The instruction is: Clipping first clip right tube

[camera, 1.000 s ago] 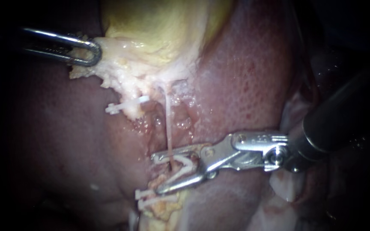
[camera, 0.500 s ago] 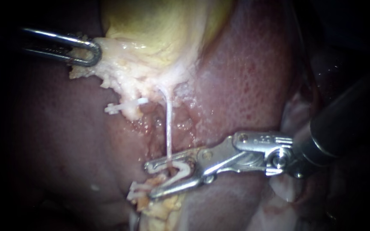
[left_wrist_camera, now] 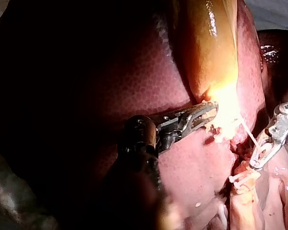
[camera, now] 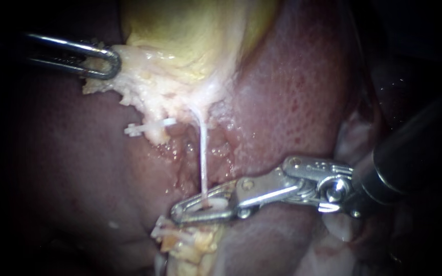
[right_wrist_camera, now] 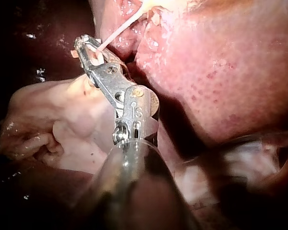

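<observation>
The liver [camera: 292,102] fills the endoscope view as a broad red-brown bed, and the yellow gallbladder [camera: 195,30] is seen at 12 o'clock, narrowing to a pale, ragged neck. At 10 o'clock that neck is held by the left instrument [camera: 109,64], whose jaws are pressed together on the gallbladder's pale tissue, so that it is kept stretched. From 3 o'clock the right instrument [camera: 182,210] is brought in, its jaws squeezed almost flat on a white clip [camera: 213,203] just below centre. The closing of the clip is judged to be the step in hand and close to done. What is called for next is a gentle parting of the jaws and a straight withdrawal toward 3 o'clock, without the strand being dragged. The right tube [camera: 202,153] is seen as a thin, whitish, taut strand, run from the neck straight down toward 6 o'clock and into the clip. It looks frail and easily torn. Two other white clips are seen: one on a stump at 10 o'clock of the tube [camera: 147,128], another on yellowish tissue just under the jaws [camera: 172,236].
</observation>
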